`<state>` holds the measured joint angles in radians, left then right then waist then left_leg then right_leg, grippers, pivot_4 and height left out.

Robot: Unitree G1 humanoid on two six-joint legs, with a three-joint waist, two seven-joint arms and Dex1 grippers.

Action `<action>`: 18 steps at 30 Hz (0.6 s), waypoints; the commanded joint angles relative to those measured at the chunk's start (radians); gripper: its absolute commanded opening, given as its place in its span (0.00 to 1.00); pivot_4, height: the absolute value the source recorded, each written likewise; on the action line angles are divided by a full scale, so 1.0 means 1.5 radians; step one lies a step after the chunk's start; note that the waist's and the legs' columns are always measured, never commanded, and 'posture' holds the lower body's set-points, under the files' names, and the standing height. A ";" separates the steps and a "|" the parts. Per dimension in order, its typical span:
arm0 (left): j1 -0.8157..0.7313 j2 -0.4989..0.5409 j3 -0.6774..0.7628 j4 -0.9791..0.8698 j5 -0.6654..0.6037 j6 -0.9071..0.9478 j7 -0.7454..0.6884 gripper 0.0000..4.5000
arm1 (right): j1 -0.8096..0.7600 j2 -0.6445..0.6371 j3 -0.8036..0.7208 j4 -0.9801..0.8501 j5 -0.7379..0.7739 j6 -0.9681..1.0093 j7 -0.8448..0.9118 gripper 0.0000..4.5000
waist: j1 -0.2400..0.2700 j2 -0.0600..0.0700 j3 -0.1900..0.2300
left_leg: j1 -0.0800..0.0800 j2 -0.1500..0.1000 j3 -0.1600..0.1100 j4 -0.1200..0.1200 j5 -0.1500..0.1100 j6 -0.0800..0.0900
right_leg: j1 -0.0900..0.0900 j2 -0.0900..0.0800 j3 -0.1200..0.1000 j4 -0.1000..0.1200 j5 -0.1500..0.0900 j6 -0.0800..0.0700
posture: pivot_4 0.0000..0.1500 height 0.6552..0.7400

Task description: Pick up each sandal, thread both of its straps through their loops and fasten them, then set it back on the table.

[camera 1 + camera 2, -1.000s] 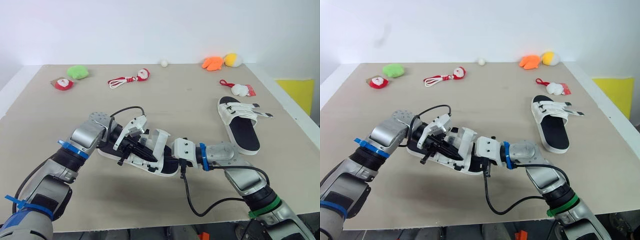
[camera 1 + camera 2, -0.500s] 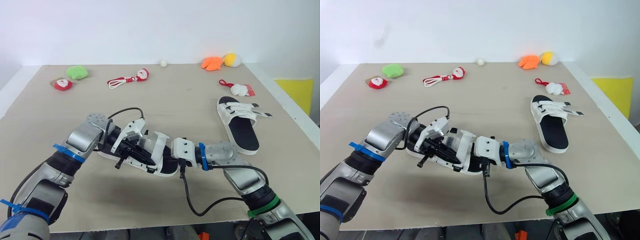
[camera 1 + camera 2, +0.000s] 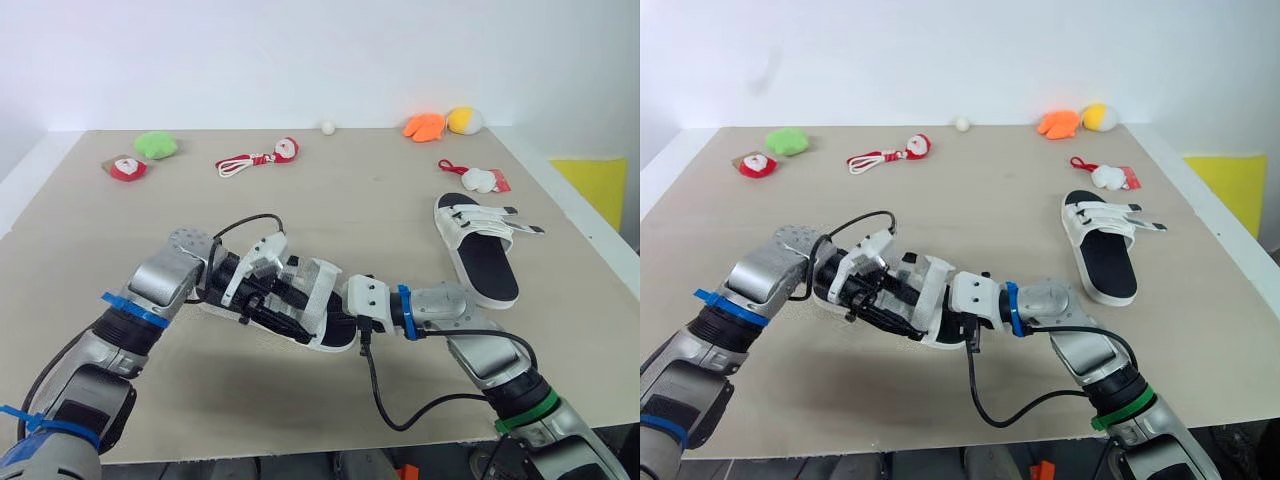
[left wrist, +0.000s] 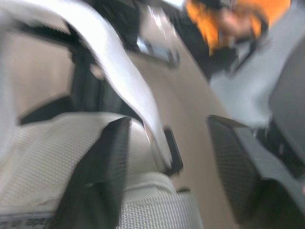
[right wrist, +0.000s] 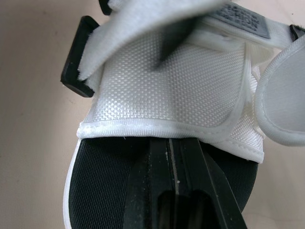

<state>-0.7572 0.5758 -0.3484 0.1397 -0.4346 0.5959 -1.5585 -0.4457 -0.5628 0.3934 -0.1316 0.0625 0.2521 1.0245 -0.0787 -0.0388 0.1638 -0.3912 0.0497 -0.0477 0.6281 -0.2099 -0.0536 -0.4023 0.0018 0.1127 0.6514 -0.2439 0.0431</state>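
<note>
A white sandal with a black footbed [image 3: 322, 290] lies near the table's front, between my two arms. My left gripper [image 4: 167, 157] is open over its white mesh straps [image 4: 71, 138], one black finger [image 4: 97, 181] resting on the mesh and the other [image 4: 238, 167] off to the side. From the other side, my right gripper [image 5: 176, 148] is shut, its fingers lying on the black footbed [image 5: 105, 191] just under the strap's edge. The second sandal [image 3: 480, 250] lies flat at the right with its strap ends sticking out sideways.
Small toys line the far side: a green plush [image 3: 155, 144], a red one [image 3: 127, 167], a red-and-white cord toy [image 3: 258, 157], a white ball [image 3: 327, 126], orange [image 3: 425, 126] and yellow [image 3: 465, 120] plushes, and a white-red toy [image 3: 485, 180]. The table edge [image 3: 575, 215] runs close by the second sandal.
My left gripper has opened and let go of the strap it was pinching, and it has stayed at about the same height at the sandal. The right gripper has stayed shut in place.
</note>
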 commanded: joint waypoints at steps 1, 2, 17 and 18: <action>-0.019 -0.006 0.027 -0.005 -0.020 0.024 0.006 0.93 | 0.018 -0.008 0.032 0.050 -0.040 0.020 0.001 0.00 | 0.000 0.000 0.000 | 0.000 0.000 0.000 0.000 0.000 0.000 | 0.000 0.000 0.000 0.000 0.000 0.000 | 1.00 1.00; -0.019 -0.010 0.031 -0.004 -0.022 0.029 0.010 0.99 | 0.018 -0.008 0.032 0.050 -0.039 0.021 0.000 0.00 | 0.000 0.000 0.000 | 0.000 0.000 0.000 0.000 0.000 0.000 | 0.000 0.000 0.000 0.000 0.000 0.000 | 1.00 1.00; -0.034 -0.055 0.065 0.003 -0.050 0.077 0.053 0.59 | 0.024 -0.010 0.033 0.044 -0.039 0.024 -0.001 0.00 | 0.000 0.000 0.000 | 0.000 0.000 0.000 0.000 0.000 0.000 | 0.000 0.000 0.000 0.000 0.000 0.000 | 1.00 1.00; -0.033 -0.054 0.065 0.001 -0.051 0.077 0.051 0.51 | 0.024 -0.010 0.033 0.044 -0.039 0.024 0.000 0.00 | 0.000 0.000 0.000 | 0.000 0.000 0.000 0.000 0.000 0.000 | 0.000 0.000 0.000 0.000 0.000 0.000 | 1.00 1.00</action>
<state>-0.7910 0.4914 -0.2776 0.1672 -0.4912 0.7061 -1.4795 -0.4446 -0.5625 0.3932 -0.1319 0.0626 0.2520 1.0233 -0.0788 -0.0388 0.1638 -0.3912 0.0497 -0.0478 0.6281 -0.2099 -0.0537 -0.4022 0.0019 0.1128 0.6514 -0.2434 0.0438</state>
